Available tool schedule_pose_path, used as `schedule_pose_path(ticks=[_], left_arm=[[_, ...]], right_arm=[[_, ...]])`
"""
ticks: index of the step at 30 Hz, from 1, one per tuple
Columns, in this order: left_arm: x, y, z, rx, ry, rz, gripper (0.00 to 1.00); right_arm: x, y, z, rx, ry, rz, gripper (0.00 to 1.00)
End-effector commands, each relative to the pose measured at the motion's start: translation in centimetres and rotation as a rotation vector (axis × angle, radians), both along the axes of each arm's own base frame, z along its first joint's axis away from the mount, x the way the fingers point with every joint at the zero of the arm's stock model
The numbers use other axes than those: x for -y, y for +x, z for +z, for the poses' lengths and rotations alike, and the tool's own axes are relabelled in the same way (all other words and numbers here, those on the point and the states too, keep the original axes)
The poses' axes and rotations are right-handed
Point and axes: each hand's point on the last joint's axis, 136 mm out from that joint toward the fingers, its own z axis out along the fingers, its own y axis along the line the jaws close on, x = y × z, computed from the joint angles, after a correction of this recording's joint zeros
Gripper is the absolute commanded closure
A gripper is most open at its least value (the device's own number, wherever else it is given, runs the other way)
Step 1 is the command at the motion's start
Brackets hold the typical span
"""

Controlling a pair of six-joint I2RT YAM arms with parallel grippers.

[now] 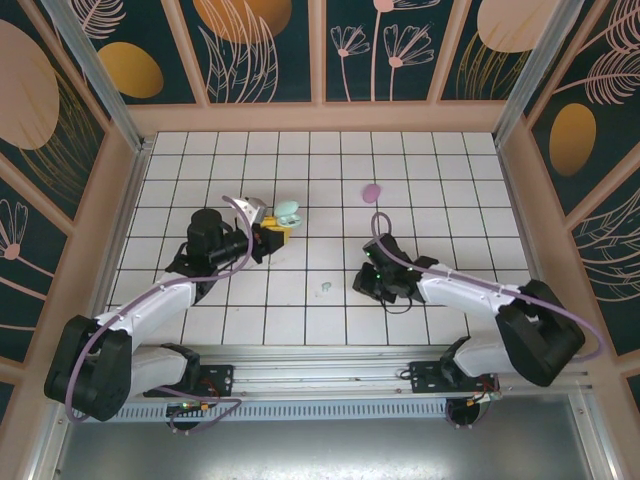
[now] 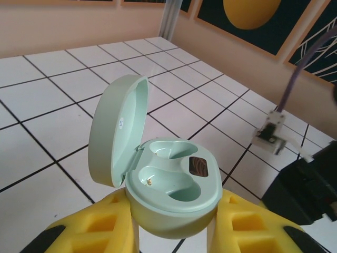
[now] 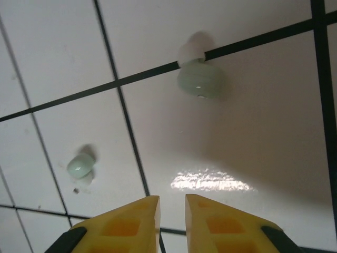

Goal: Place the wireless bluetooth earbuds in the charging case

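The mint green charging case (image 2: 174, 184) is open with its lid (image 2: 113, 132) tipped up to the left, and both sockets are empty. My left gripper (image 2: 176, 213) is shut on the case's lower shell, a yellow finger on each side. From above, the case (image 1: 286, 212) sits left of centre, at the tip of the left gripper (image 1: 274, 233). Two mint green earbuds lie on the tiles in the right wrist view, one (image 3: 199, 83) on a grout line ahead, the other (image 3: 80, 165) to the left. My right gripper (image 3: 172, 203) hovers over the tiles, open by a narrow gap, holding nothing.
A small pale purple object (image 1: 372, 191) lies on the tiles beyond the right gripper (image 1: 361, 284). One mint earbud (image 1: 325, 288) shows just left of that gripper. Wooden walls (image 1: 320, 118) ring the tiled floor.
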Motion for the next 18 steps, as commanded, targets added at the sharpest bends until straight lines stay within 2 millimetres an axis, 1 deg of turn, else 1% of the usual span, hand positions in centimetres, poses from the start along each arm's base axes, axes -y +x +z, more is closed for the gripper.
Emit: schedule_pose_path(ticks=[1,4,7,14,18], left_arm=[[0.5,-0.1,0.9,0.029,-0.027,-0.002,0.93],[0.6,-0.2,0.9,0.025,-0.025,-0.001,0.93],[0.5,-0.2,0.7,0.022,-0.016,0.007,0.93],[0.3,-0.1,0.9,0.031,-0.009,0.017,0.93],[0.4,-0.1,0.8,0.025,-0.010,0.014,0.94]], right_arm=[[0.1,1.4,-1.1,-0.023,-0.060,-0.030,0.82],[0.8,1.8,-2.5,-0.054,-0.100,-0.034,0.84],[2.1,2.3,-3.2,-0.062,-0.139,-0.059,0.85],[4.8,3.1,-3.2,-0.063,-0.207,-0.099,0.88],[5.4,4.0,-2.8,-0.043,-0.209,-0.115,0.89]])
